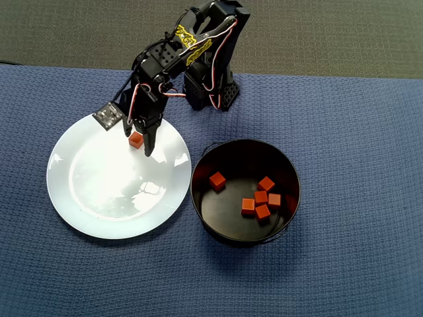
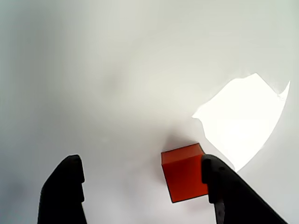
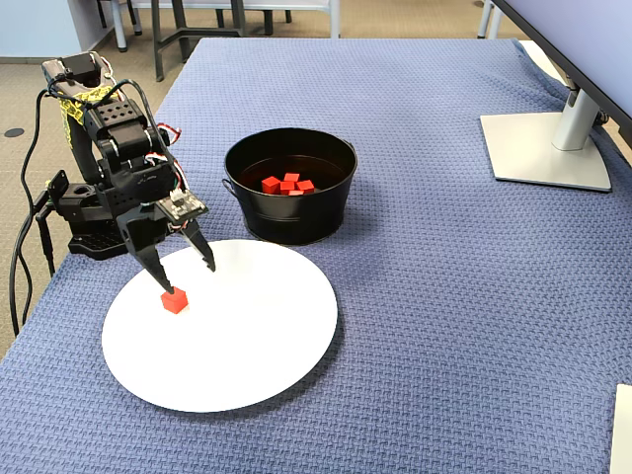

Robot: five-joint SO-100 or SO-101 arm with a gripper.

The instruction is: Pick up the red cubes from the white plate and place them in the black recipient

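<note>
One red cube (image 1: 135, 139) lies on the white plate (image 1: 99, 198) near its far rim; in the fixed view this cube (image 3: 175, 300) sits on the plate's (image 3: 247, 346) left part. My gripper (image 1: 137, 144) is lowered over it and open, one finger on each side. In the wrist view the cube (image 2: 184, 172) rests against the right finger (image 2: 222, 186), while the left finger (image 2: 65, 191) stands well apart from it. The black recipient (image 1: 291, 172) stands to the right of the plate and holds several red cubes (image 1: 261, 196).
The arm's base (image 1: 211, 92) stands behind the plate on the blue woven mat (image 1: 357, 132). In the fixed view a monitor stand (image 3: 543, 148) is at the far right, and a white object (image 3: 622, 430) shows at the bottom right corner.
</note>
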